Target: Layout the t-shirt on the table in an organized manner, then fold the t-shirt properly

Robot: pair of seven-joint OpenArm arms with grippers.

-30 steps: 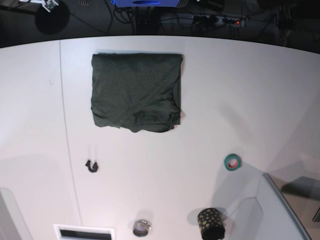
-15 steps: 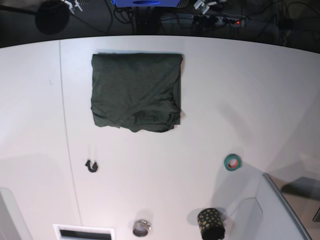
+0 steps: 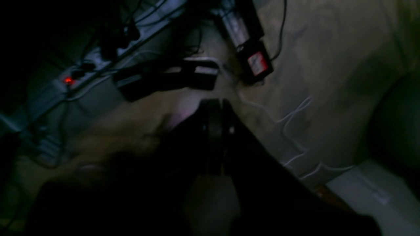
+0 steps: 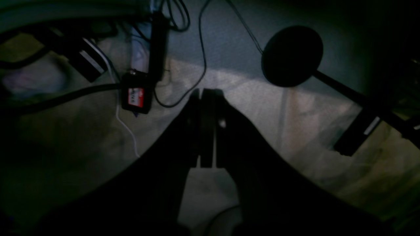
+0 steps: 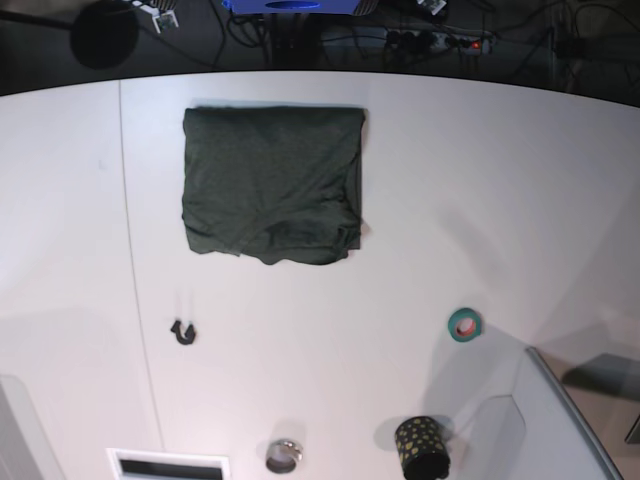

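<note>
While the t-shirt (image 5: 272, 184) lies folded at 12 o'clock on the table (image 5: 420, 230), both arms hang off it; the left hand (image 3: 215, 108) and right hand (image 4: 206, 98) are closed, empty. Judged: only the ragged 6 o'clock hem needs squaring.

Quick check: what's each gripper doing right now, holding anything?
Left gripper: shut, holding nothing, off the table.
Right gripper: shut, holding nothing; the t-shirt lies folded on the table.
</note>
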